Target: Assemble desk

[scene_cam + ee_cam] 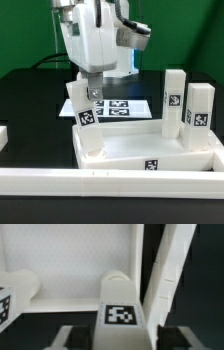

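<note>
Gripping a leg point(122, 297) bearing a black-and-white tag, pincer point(122, 336) closed.

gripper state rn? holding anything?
Gripper: closed on a desk leg, one finger on each side of it, leg held over the desk top.

You are looking at a desk top point(150, 150) in white plastic, smooth and faintly satin. The legs point(198, 112) are showing the same matt white plastic, each wearing a flat, paper-like black-and-white tag point(121, 314). The marker board point(125, 107) is reading as thin matt sheet. The table point(35, 100) is presenting a dull black, non-reflective surface. The gripper point(88, 88) housing is appearing smooth white plastic.
</note>
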Controlling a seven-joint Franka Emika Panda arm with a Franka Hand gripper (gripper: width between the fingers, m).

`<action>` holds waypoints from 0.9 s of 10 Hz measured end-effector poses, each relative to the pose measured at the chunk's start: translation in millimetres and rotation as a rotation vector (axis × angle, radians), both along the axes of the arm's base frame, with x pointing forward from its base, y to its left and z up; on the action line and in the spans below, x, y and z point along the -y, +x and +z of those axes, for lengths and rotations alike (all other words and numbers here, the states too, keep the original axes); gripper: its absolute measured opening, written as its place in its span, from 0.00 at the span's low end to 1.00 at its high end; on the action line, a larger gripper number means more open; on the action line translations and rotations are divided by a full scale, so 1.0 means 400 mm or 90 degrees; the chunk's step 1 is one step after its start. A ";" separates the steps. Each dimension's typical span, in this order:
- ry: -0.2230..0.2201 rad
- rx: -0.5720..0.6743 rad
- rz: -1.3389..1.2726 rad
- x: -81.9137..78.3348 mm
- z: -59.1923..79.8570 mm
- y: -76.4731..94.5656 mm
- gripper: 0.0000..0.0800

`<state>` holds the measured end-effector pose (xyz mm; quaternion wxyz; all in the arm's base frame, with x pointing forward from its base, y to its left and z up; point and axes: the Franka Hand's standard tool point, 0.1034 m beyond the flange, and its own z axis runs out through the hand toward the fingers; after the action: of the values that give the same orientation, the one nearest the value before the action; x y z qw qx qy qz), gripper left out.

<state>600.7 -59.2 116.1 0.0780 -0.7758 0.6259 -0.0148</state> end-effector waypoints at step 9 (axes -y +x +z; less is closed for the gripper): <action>-0.053 0.042 0.412 0.009 -0.001 -0.001 0.81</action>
<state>600.3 -62.7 115.9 0.0674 -0.9361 0.3429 -0.0401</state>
